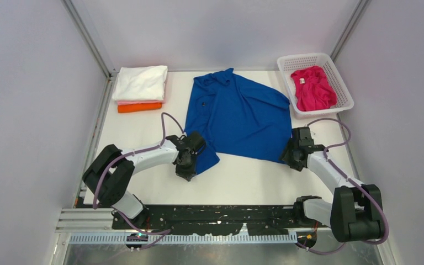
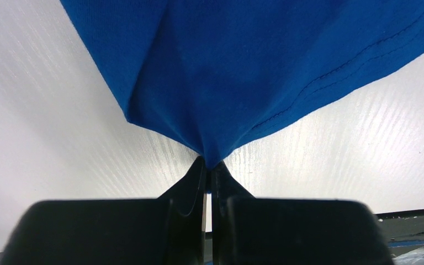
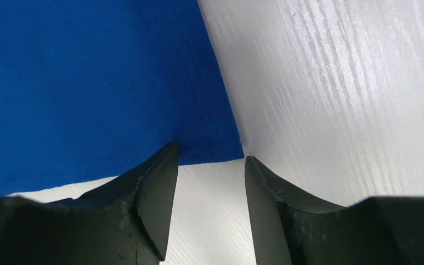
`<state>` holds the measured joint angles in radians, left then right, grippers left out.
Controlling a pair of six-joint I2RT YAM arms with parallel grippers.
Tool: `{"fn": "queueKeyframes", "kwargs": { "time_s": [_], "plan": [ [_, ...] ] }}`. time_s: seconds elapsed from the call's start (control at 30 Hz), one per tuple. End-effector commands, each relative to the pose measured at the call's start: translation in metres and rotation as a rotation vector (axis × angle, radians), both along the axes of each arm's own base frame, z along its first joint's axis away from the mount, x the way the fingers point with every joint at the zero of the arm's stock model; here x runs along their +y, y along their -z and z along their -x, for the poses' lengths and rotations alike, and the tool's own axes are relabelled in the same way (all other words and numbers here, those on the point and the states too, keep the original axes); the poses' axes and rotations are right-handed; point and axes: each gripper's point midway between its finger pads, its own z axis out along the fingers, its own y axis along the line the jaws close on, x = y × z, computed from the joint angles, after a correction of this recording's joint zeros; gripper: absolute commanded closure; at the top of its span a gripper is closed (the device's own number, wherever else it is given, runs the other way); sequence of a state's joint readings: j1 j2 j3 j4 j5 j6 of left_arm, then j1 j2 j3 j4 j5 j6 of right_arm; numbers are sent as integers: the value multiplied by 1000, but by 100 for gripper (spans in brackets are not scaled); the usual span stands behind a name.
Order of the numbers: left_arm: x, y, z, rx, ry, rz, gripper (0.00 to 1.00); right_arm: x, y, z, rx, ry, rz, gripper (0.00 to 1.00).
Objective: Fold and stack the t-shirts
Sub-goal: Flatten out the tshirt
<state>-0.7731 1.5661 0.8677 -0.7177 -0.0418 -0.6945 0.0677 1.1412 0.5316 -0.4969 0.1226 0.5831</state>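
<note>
Pinching one corner of the blue shirt

Left gripper [image 2: 207, 167] clenched on near-left corner of blue t-shirt [image 1: 237, 116], cloth drawn to a point between the fingers. Left arm low, elbow bent, wrist turned inward. Right gripper [image 3: 210, 152] spread apart, fingertips at the near-right hem corner, grasping nothing. Right arm stretched forward and inward. Shirt spread out, rumpled, mid-table [image 1: 243, 179]. Far left: folded stack, white t-shirt [image 1: 141, 81] over pink [image 1: 139, 102] over orange [image 1: 139, 107]. Far right: magenta t-shirt [image 1: 312, 88] crumpled in basket [image 1: 339, 83].
</note>
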Motion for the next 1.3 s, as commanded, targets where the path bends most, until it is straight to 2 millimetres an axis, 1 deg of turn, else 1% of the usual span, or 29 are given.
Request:
{"fn": "queueKeyframes", "kwargs": {
  "time_s": [0.0,0.13,0.27,0.4,0.43,0.47,0.53,0.6,0.67,0.7,0.73,0.77,0.8,0.83,0.87,0.9,0.93,0.97,1.0,1.03,1.07,1.1,1.13,1.17,1.2,1.23,1.27],
  "plan": [
    [-9,-4,-4,-36,11,51,100,3,5,-10,-17,0,-20,46],
    [-10,-3,-4,-33,11,56,100,2,15,-10,12,2,-9,48],
    [-9,-2,-3,-30,10,53,100,-2,17,-13,18,11,8,48],
    [-10,-3,-4,-28,10,55,100,-2,19,-14,26,8,13,55],
    [-10,-4,-4,-30,10,53,100,-2,20,-14,30,6,13,61],
    [-10,-5,-5,-33,9,52,100,-1,20,-15,27,6,11,65],
    [-9,-8,-7,-44,8,45,100,0,19,-17,22,-3,5,85],
    [-10,-15,-14,-79,22,52,100,1,12,-21,-2,-12,3,93],
    [-13,-32,-25,-151,28,72,100,3,-3,-28,-47,-36,-5,95],
    [-15,-43,-31,-189,35,91,100,5,-14,-35,-79,-46,-7,95],
    [-19,-58,-37,-234,44,120,100,6,-25,-37,-112,-67,-10,95],
    [-23,-73,-43,-279,53,153,100,8,-40,-45,-153,-76,-13,95],
    [-27,-92,-50,-333,63,190,100,7,-57,-46,-195,-91,-6,95],
    [-30,-114,-55,-395,71,231,100,9,-76,-53,-241,-105,-8,95],
    [-32,-133,-60,-449,78,258,100,9,-102,-57,-303,-131,5,95],
    [-32,-153,-65,-505,86,281,100,8,-117,-59,-341,-156,23,95],
    [-30,-172,-70,-560,86,294,100,7,-145,-61,-416,-161,34,95],
    [-27,-193,-74,-619,83,307,100,5,-161,-62,-457,-170,55,95],
    [-23,-214,-79,-677,74,317,100,4,-192,-62,-535,-171,65,95],
    [-20,-235,-82,-731,69,332,100,3,-206,-61,-570,-177,73,95],
    [-16,-256,-84,-786,65,350,100,3,-234,-59,-642,-178,77,95],
    [-13,-278,-84,-840,61,370,100,5,-247,-57,-678,-186,74,95],
    [-7,-298,-84,-890,51,385,100,5,-274,-54,-752,-186,73,95],
    [-1,-318,-83,-940,36,401,100,7,-289,-52,-795,-191,68,95],
    [5,-338,-81,-988,25,415,100,7,-314,-46,-864,-189,69,95],
    [12,-356,-79,-1035,21,422,100,6,-330,-41,-914,-187,75,95],
    [19,-374,-75,-1079,10,436,100,4,-353,-36,-969,-174,87,95]
  ]
}}
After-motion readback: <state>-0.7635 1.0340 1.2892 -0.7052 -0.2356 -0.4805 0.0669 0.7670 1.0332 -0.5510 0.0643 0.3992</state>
